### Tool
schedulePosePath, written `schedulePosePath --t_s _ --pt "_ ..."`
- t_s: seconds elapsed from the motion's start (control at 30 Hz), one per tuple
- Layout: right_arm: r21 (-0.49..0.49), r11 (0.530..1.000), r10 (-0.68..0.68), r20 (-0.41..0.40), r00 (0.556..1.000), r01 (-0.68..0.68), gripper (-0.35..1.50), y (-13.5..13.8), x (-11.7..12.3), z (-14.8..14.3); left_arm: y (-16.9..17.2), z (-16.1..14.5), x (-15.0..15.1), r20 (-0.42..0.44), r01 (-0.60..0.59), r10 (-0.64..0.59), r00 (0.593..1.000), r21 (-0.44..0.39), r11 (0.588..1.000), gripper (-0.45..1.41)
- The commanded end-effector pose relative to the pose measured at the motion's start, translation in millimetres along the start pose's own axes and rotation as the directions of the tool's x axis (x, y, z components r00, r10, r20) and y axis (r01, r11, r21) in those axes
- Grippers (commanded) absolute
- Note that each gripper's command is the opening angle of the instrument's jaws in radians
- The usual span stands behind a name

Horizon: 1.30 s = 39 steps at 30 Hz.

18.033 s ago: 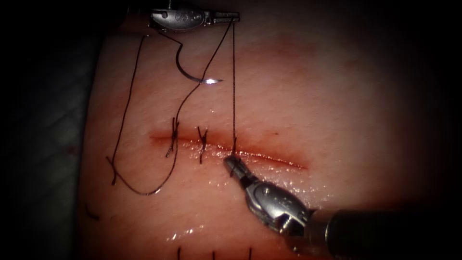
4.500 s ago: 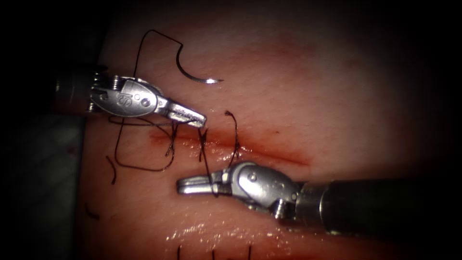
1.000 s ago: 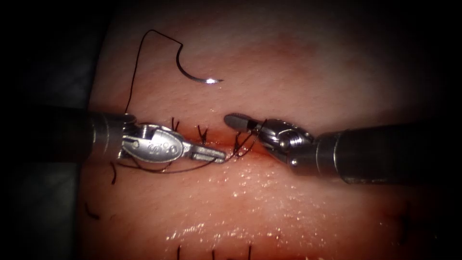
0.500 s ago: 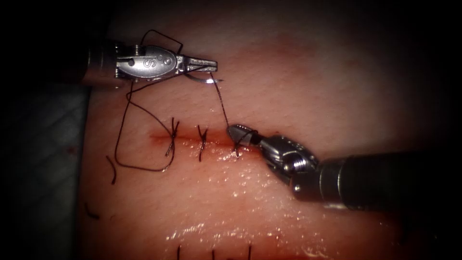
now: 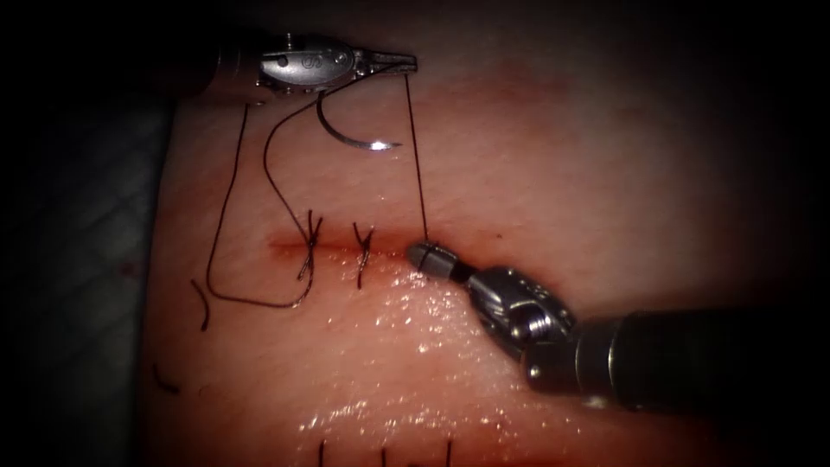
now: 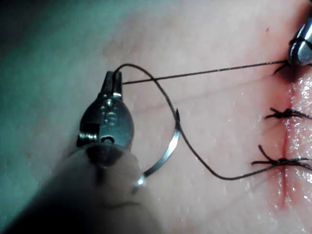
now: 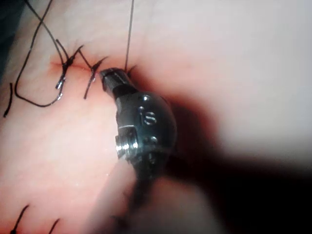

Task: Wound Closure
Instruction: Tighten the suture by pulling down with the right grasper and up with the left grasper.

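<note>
The left tool sits at the far edge of the tissue, its jaws clamped on the thread; from that grip the strand runs taut and straight down to the cut, where the right tool has its jaws together on the thread right at the wound line; half a second ago the left tool was lower, just over the needle, and the strand between the two tools was short and slanted, so it has since been drawn out long and tight.

The needle is a thin bright curve lying free on the tissue on the far side of the cut, held by neither tool and not in the tissue; the left wrist view shows it beside the left tool's body, the thread stretched from the jaws toward the right tool.

Two finished stitches cross the cut to the left of the right tool; slack thread loops over the tissue further left; short cut ends lie nearby; wet fluid glistens on the near side.

In the right wrist view the right tool rests at the cut, the taut thread rising from it.
</note>
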Motion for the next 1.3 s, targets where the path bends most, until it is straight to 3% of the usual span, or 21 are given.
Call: schedulePosePath --t_s 0.03,0.3,0.63,0.93,1.3 --pt "0.000 1.000 -0.002 0.002 1.000 0.002 -0.35 0.1 -1.0 0.5 -0.3 0.8 -0.2 0.000 0.000 0.000 1.000 0.004 1.000 -0.45" --pt "-0.069 0.975 -0.212 -0.033 0.977 0.210 -0.35 0.3 -3.3 -0.1 -3.3 2.5 -2.1 0.013 0.000 -0.001 1.000 0.044 0.999 -0.45" --pt "-0.169 0.964 -0.218 -0.059 0.974 0.206 -0.35 -0.2 -4.4 -0.9 -5.3 2.4 -3.4 -0.001 -0.005 0.005 1.000 0.093 0.996 -0.45" --pt "-0.106 0.948 -0.309 -0.082 0.947 0.301 -0.35 -0.5 -5.1 -1.1 -5.8 3.2 -3.5 0.012 -0.011 0.009 1.000 0.112 0.994 -0.45" --pt "-0.062 0.870 -0.492 -0.074 0.867 0.489 -0.35 -1.6 -8.4 -2.0 -7.3 5.7 -3.6 -0.014 -0.048 0.051 0.999 0.170 0.984 -0.45"
